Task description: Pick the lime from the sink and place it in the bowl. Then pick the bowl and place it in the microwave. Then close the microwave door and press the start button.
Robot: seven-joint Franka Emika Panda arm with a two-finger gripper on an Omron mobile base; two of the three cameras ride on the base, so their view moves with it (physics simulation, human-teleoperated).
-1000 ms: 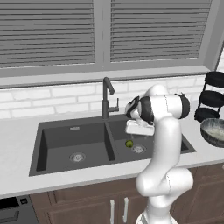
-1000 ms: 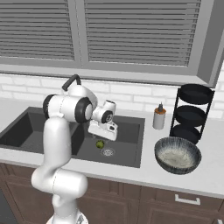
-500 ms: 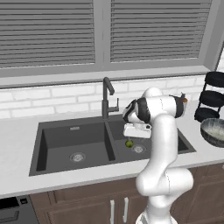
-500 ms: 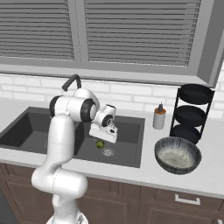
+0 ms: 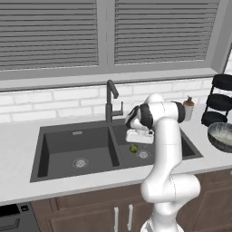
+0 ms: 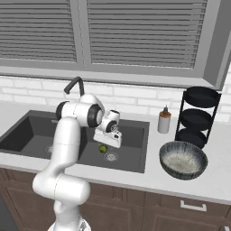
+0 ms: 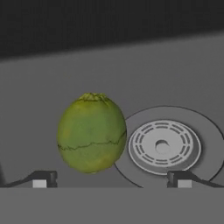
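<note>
the tool point(image 7: 111, 179) is hanging low in the right basin of the sink point(image 5: 68, 136), its two tips point(image 7: 43, 178) spread wide with nothing between them. the lime point(image 7: 92, 132) is lying on the basin floor just beside the round steel drain point(image 7: 162, 146), closer to one tip. the bowl point(image 6: 183, 159) is sitting on the surface point(image 6: 135, 180) right of the sink, near a black rack point(image 6: 198, 115).

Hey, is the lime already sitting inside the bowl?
No, the lime lies on the sink floor beside the drain, while the bowl stands on the counter.
</note>
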